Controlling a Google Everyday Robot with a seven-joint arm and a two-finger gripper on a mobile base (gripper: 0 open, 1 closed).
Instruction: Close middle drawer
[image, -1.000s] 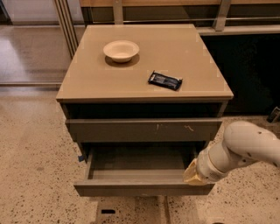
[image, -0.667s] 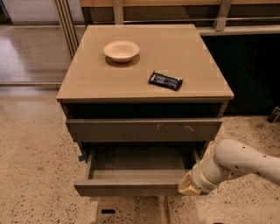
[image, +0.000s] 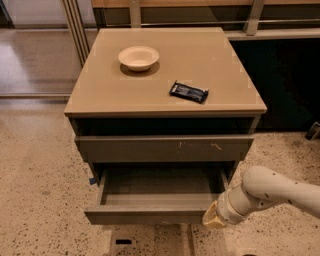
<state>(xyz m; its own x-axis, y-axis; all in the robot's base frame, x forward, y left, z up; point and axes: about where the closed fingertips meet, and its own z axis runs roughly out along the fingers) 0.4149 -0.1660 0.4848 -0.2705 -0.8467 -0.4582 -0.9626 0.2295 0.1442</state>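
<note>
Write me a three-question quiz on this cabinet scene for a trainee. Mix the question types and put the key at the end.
1. True or false: the middle drawer is pushed fully in.
2. Fill in: on the cabinet top lie a black packet and a pale ____.
3. Where is the gripper? A) over the cabinet top B) by the right end of the open drawer's front C) inside the drawer, at the back.
Key: 1 false, it is pulled out; 2 bowl; 3 B.
</note>
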